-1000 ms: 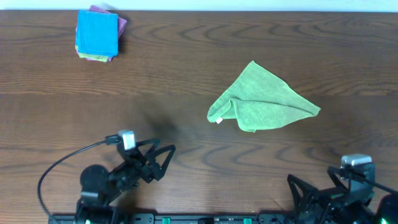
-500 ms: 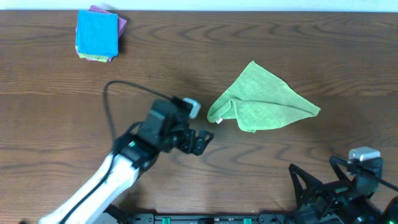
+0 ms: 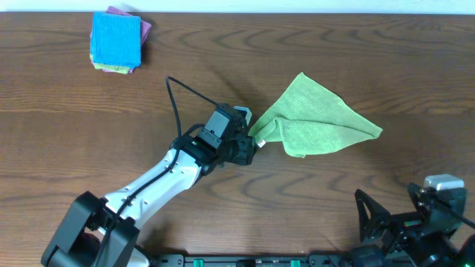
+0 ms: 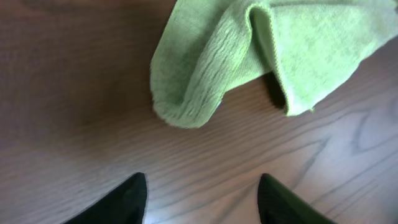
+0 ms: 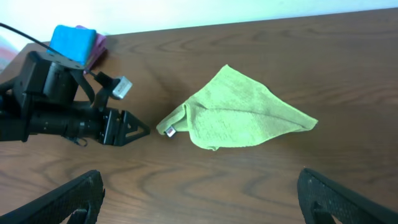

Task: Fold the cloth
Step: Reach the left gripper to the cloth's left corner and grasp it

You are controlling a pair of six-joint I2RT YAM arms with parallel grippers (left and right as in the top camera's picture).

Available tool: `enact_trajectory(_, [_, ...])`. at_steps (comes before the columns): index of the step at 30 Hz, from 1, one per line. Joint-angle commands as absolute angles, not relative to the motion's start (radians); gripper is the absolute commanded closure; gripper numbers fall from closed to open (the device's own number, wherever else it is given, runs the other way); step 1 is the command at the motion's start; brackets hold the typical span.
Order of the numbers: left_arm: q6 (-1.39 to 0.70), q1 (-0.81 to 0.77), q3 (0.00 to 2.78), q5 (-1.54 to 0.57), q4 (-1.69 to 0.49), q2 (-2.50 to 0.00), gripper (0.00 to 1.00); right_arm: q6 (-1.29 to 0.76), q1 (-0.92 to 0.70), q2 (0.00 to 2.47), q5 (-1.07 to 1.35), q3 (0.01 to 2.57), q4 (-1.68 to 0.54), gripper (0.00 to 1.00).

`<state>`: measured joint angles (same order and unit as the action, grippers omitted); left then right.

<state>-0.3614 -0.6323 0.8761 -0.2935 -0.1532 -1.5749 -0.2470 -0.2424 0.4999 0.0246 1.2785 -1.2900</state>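
Observation:
A green cloth [image 3: 315, 119] lies crumpled in a rough triangle on the dark wooden table, its left corner rolled under with a small white tag. It also shows in the left wrist view [image 4: 261, 50] and the right wrist view [image 5: 239, 112]. My left gripper [image 3: 251, 150] is open and empty, its fingertips just short of the cloth's rolled left corner; in its own view the tips [image 4: 202, 196] frame bare table below the cloth. My right gripper [image 3: 397, 230] is open and empty at the table's front right edge, well clear of the cloth [image 5: 199, 196].
A stack of folded cloths, blue on top [image 3: 116, 39], sits at the table's back left corner; it shows in the right wrist view [image 5: 74, 40] too. The left arm [image 3: 159, 185] stretches diagonally across the table's front left.
My left arm has reached out from its rest at the front left, moving right and forward until its open gripper sits at the cloth's left corner. The right arm moved only slightly.

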Motion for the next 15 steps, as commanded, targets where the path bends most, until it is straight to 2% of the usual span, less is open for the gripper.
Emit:
enact_trajectory(1, [-0.241, -0.665, 0.895, -0.308, -0.098, -1.591, 0.56, -0.203, -0.252, 0.497, 0.004, 1.277, -1.288, 0.01])
enact_trajectory(2, [-0.155, -0.693, 0.895, -0.273, -0.068, -1.604, 0.57, -0.199, -0.252, 0.497, 0.003, 1.277, -1.282, 0.01])
enact_trajectory(5, [-0.097, -0.736, 0.901, -0.153, -0.071, -1.641, 0.56, -0.187, -0.252, 0.497, 0.003, 1.277, -1.271, 0.01])
enact_trajectory(7, [-0.061, -0.751, 0.911, -0.151, -0.081, -1.666, 0.56, -0.173, -0.252, 0.497, 0.003, 1.277, -1.269, 0.01])
enact_trajectory(15, [-0.002, -0.775, 0.966, 0.057, -0.118, -1.737, 0.54, -0.162, -0.252, 0.497, 0.004, 1.277, -1.266, 0.01])
